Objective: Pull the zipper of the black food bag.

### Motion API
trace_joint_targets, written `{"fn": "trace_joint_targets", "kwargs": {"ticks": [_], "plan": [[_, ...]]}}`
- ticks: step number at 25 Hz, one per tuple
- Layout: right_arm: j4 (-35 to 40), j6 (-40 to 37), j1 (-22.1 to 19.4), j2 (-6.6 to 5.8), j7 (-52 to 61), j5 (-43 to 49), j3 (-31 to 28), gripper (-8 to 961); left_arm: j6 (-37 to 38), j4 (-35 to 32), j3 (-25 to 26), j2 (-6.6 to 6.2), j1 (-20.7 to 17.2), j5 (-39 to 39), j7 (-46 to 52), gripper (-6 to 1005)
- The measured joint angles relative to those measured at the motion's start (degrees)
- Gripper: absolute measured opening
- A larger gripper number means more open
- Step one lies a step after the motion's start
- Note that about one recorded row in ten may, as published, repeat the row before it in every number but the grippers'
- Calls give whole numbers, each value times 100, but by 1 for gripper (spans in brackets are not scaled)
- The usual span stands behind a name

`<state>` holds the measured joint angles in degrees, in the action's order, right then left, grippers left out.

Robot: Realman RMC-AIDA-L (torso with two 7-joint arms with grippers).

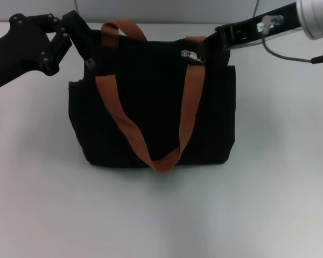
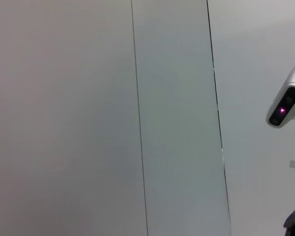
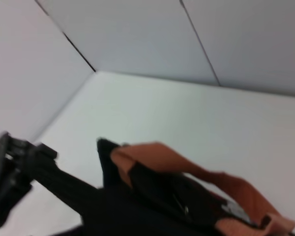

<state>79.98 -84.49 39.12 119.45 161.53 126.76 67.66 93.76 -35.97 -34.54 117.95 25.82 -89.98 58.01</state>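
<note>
The black food bag (image 1: 151, 107) stands upright mid-table, one orange strap (image 1: 132, 126) hanging down its front. The small silver zipper (image 1: 187, 54) sits on the top edge, right of centre. My right gripper (image 1: 200, 49) reaches in from the upper right, its dark tips closed together at the zipper. My left gripper (image 1: 89, 54) comes from the upper left and is shut on the bag's top left corner. In the right wrist view the bag's top (image 3: 152, 196) shows with an orange strap (image 3: 157, 157), a silver glint of the zipper (image 3: 186, 210) and the left arm (image 3: 19, 172).
The bag rests on a plain white table (image 1: 161, 215). A grey panelled wall (image 2: 137, 118) stands behind, and a small camera (image 2: 285, 105) is mounted on the right arm. A cable (image 1: 290, 54) hangs from the right arm.
</note>
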Motion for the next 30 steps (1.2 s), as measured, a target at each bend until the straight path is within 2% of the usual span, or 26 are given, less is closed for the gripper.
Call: {"fn": "trace_joint_targets", "kwargs": {"ticks": [5, 7, 8, 12, 13, 16, 17, 18, 21, 25, 27, 30], "plan": [[-209, 99, -443, -1, -1229, -1168, -516, 17, 2, 7, -9, 0, 8, 0, 1, 23], [-443, 101, -684, -10, -2146, -1963, -795, 80, 25, 18, -9, 4, -1, 0, 40, 23], [-443, 101, -684, -10, -2146, -1963, -795, 112, 40, 19, -10, 5, -3, 1, 57, 23], [-1294, -74, -1140, -24, -4266, -3671, -1018, 252, 87, 23, -28, 3, -6, 0, 144, 23], [-1294, -74, -1140, -24, -4266, -3671, -1018, 290, 87, 23, -28, 3, -6, 0, 144, 23], [-1886, -504, -1263, -29, -5304, -4206, -1106, 406, 90, 26, -43, 1, -7, -4, 219, 22], [-2279, -950, -1305, -30, -6044, -4337, -1243, 452, 91, 25, -43, 1, -7, -9, 245, 22], [-2279, -950, -1305, -30, -6044, -4337, -1243, 498, 91, 25, -44, 1, -6, -15, 266, 22], [-2898, -1624, -1366, -33, -7199, -4329, -1401, 636, 91, 27, -45, 2, -6, -22, 312, 22], [-3779, -2103, -1466, -87, -8633, -4114, -1390, 765, 91, 29, -86, 14, -9, -43, 361, 22], [-4314, -2249, -1543, -79, -9532, -3702, -1388, 829, 94, 29, -170, 1, -20, -47, 413, 22], [-4548, -2268, -1600, -55, -9996, -3382, -1371, 829, 86, 29, -203, -26, -31, -64, 473, 23]]}}
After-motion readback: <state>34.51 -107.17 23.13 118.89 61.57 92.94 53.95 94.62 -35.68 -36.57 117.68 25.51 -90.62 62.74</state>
